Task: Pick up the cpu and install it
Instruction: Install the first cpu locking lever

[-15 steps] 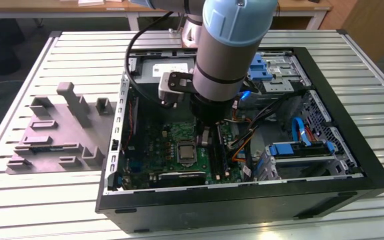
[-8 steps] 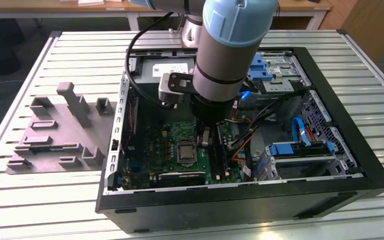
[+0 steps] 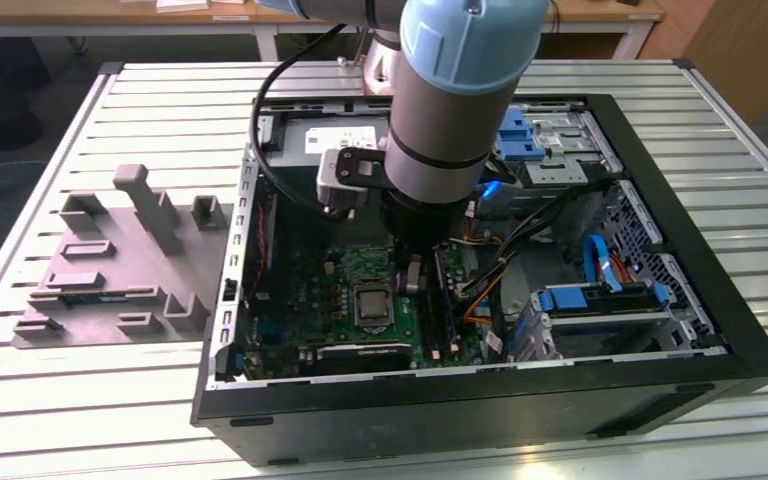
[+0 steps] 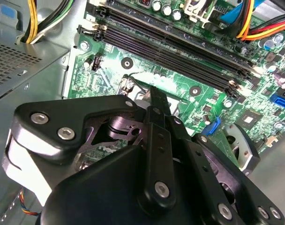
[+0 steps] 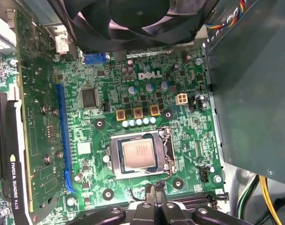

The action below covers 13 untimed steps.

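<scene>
The cpu [image 5: 138, 155] sits in the socket [image 5: 139, 153] on the board [image 5: 147, 103], silver face up, seen in the first wrist view. It looks flat within the frame, though I can't tell if it's fully seated. The tool [image 5: 154, 197] hangs just beside the socket's edge, arm [image 3: 458, 100] reaching down into the PC case [image 3: 704, 300]. In both wrist views the fingers [image 4: 157, 105] come to one narrow tip, so the jaws look together w/ nothing between them, probably empty.

To do this step well: keep the chip square to the socket, no side load, no drag across the pins, light downward touch only.

Around it: fan [image 5: 133, 18] close above the board, caps [image 5: 138, 122] just beside the socket, RAM slots [image 4: 180, 47] near the tool, graphics card [image 5: 11, 154] along the board's edge, loose cables [image 3: 491, 270] by the arm. The grey fixture [image 3: 117, 270] lies on the table [image 3: 91, 400] beside the case, well apart. Tight space; cables and fan are the main snag risks.
</scene>
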Each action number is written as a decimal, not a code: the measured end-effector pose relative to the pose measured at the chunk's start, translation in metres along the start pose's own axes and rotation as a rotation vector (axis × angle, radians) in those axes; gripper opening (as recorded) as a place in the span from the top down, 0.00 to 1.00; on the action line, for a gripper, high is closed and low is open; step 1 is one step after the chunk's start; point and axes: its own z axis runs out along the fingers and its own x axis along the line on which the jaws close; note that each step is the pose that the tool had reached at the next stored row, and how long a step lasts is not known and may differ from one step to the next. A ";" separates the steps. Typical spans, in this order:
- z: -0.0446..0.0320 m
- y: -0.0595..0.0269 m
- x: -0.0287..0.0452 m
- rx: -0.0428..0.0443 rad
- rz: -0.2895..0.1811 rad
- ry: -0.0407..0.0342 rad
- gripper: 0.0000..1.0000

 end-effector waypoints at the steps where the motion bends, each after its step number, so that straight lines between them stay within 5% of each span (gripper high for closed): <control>1: 0.0003 0.0003 0.0001 -0.0003 -0.008 0.0006 0.89; 13: 0.0057 -0.0006 0.0057 -0.0022 -0.056 0.0069 0.89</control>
